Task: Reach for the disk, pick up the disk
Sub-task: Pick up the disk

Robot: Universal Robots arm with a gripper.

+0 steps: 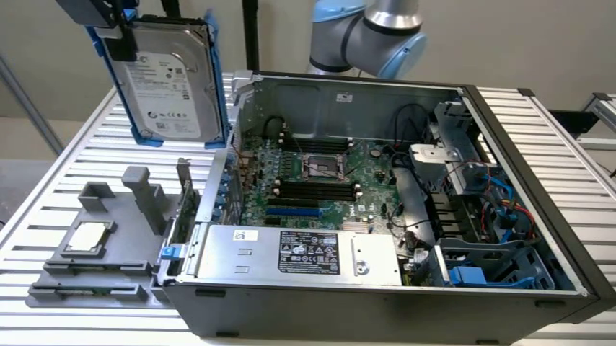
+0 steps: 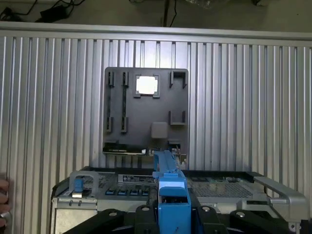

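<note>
The disk [image 1: 169,79], a silver-grey hard drive with a white label and blue carrier rails, hangs upright in the air at the exterior view's upper left. It is above the grey tray and beside the open computer case. My gripper [image 1: 120,42] is shut on its upper edge, one dark finger lying across the label side. In the wrist view the disk [image 2: 171,187] shows edge-on as a blue rail, clamped between my black fingers [image 2: 144,214] on both sides.
The open computer case [image 1: 539,180] fills the middle of the slatted metal table [image 1: 68,158], with a silver box with a black label [image 1: 308,252] at its front. A grey tray [image 1: 115,252] holds a small square chip [image 1: 89,235]. Fingertips of a hand [image 2: 3,197] show at the table's side.
</note>
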